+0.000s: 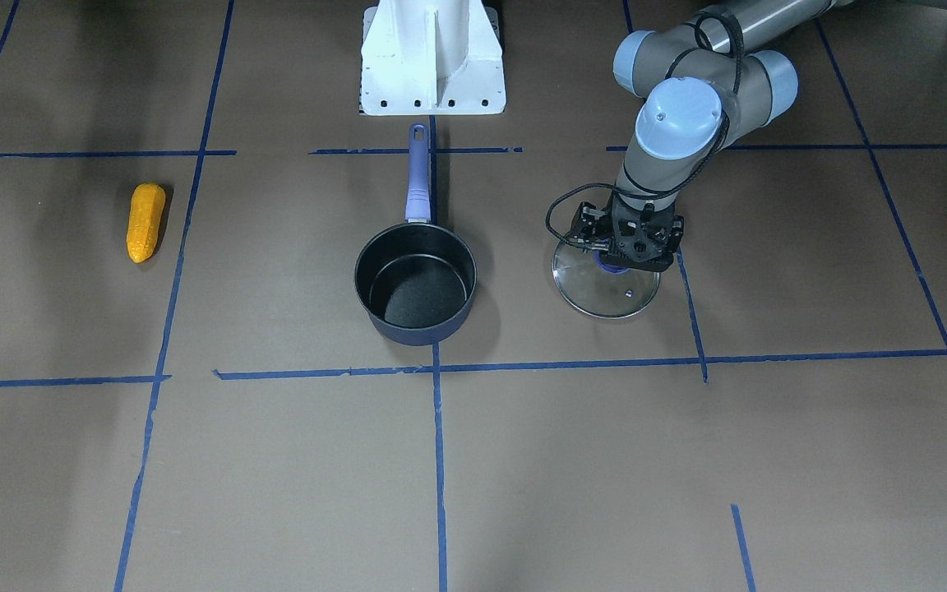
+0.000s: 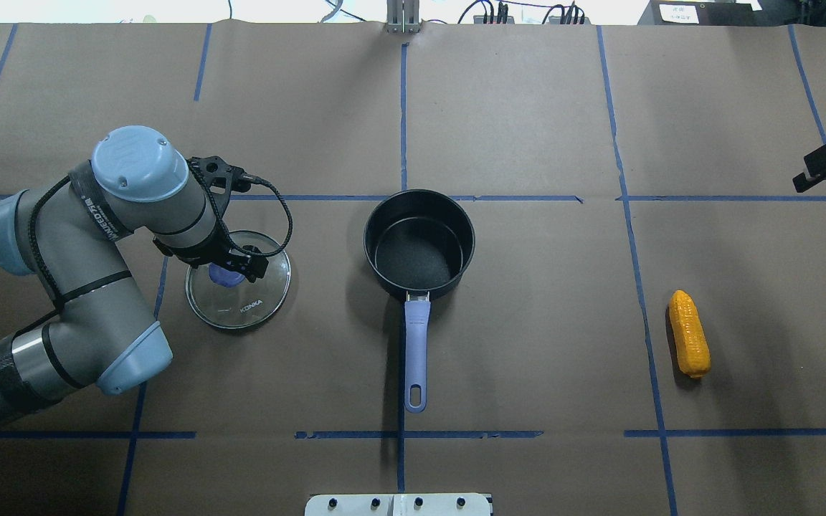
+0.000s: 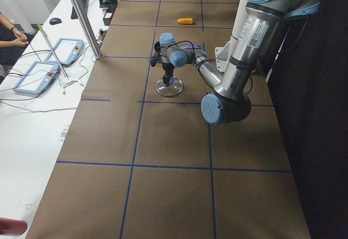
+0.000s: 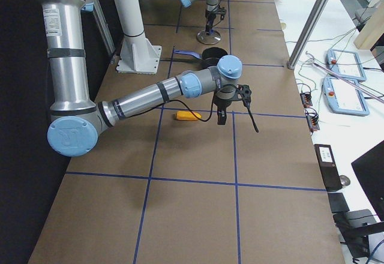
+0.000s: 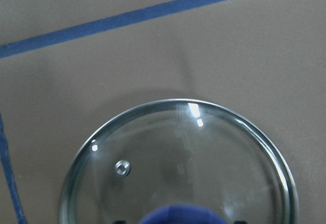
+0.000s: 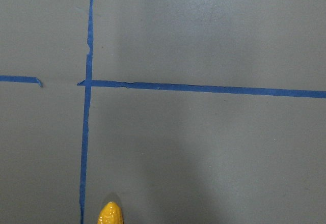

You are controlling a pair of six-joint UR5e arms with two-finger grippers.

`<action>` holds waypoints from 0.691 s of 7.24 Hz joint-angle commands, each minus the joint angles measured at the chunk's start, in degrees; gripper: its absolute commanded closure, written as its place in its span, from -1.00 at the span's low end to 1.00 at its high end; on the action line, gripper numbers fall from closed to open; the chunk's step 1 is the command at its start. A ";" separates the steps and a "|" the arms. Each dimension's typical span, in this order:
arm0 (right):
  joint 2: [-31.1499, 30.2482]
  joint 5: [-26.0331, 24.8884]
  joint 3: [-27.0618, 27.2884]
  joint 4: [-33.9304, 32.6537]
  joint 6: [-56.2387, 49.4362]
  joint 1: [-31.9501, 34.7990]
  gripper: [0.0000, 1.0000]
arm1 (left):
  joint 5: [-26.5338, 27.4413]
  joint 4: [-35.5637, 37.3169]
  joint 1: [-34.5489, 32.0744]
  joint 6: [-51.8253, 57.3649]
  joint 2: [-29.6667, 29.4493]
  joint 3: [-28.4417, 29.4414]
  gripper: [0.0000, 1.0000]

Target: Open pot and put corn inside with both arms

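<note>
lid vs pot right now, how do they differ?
The lid is clear glass with a metal rim; the pot is dark navy with a black inside. The lid has the left pincer at its purple knob; the pot stands untouched, open and empty. The pot has a long handle, the lid only a knob. Both are round with purple-blue trim.

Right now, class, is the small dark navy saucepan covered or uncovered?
Uncovered: the saucepan shows its bare black interior, and the round glass lid lies apart beside it.

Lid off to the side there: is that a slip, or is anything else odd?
Nothing stands out. The lid sits level beside the upright, empty pot, under the left end effector; the corn lies whole, apart.
</note>
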 commanded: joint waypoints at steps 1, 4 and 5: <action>0.60 -2.85 1.07 0.01 4.13 -3.64 -1.00 | -0.01 3.09 -0.04 0.01 0.00 -2.43 -1.00; -2.98 -12.49 1.16 16.89 24.54 -16.43 -1.00 | -0.18 15.39 -0.91 0.71 -0.35 -12.08 -1.00; -6.57 -14.79 1.07 23.32 28.97 -20.23 -1.00 | -0.18 15.50 -1.35 0.71 -0.35 -12.37 -1.00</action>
